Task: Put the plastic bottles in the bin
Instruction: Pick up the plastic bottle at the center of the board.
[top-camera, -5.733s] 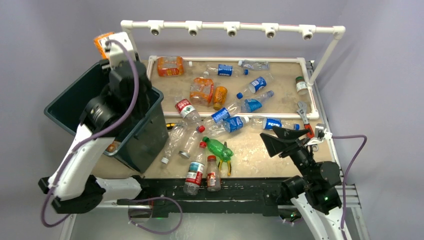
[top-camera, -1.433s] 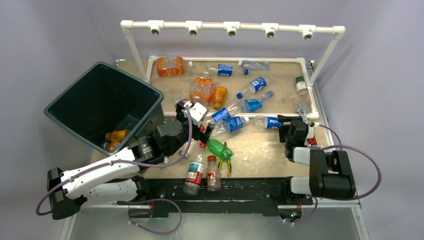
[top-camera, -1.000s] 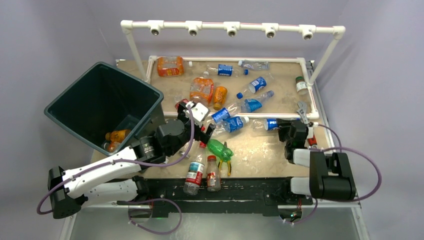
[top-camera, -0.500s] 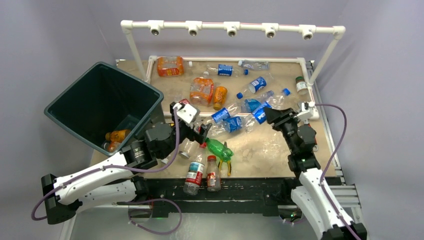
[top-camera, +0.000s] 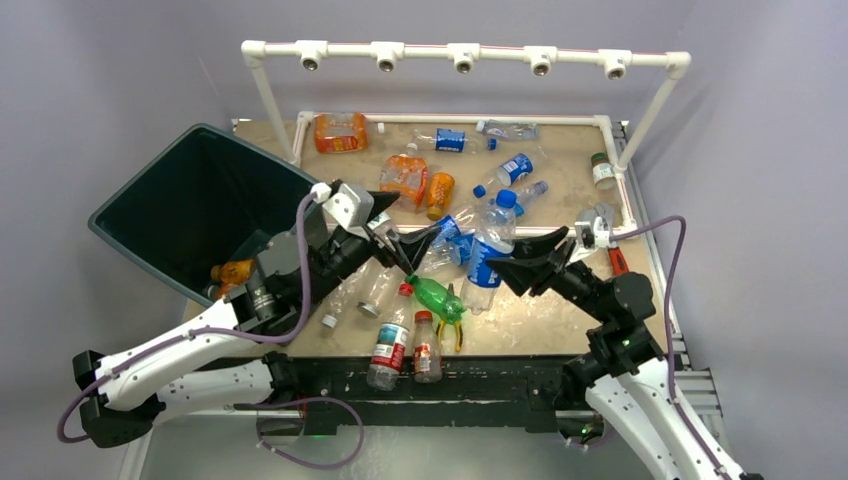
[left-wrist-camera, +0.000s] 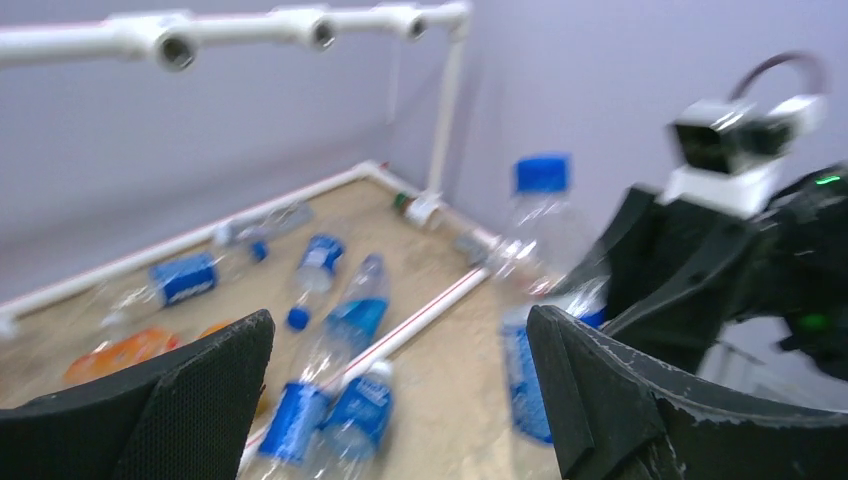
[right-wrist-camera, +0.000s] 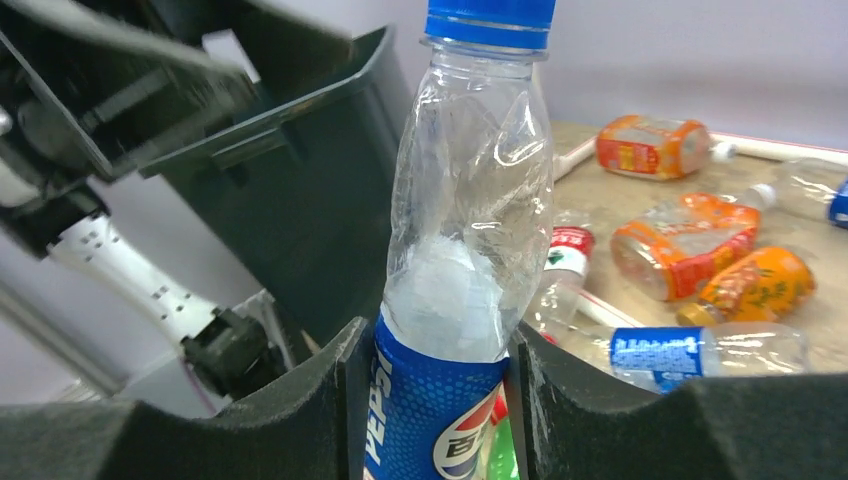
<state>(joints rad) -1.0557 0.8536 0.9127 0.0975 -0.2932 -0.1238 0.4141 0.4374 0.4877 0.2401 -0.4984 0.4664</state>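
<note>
A blue-labelled bottle, lately lying on the surface, has been lifted upright, right of the bin, clamped in the right hand. The left hand is held wide open, empty, nearer the bin: 1 handover seems intended.

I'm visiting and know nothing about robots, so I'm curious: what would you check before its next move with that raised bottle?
1. Hold: right gripper shut on the Pepsi bottle: ok.
2. Pose: bottle lifted, upright, blue cap on: ok.
3. Other hand: left gripper open and empty: ok.
4. Room in the bin: ok; only orange bottles at its bottom.
5. Free path from bottle to bin: not ok; the left arm lies between.
6. Grip firm enough not to slip: cannot tell.
</note>
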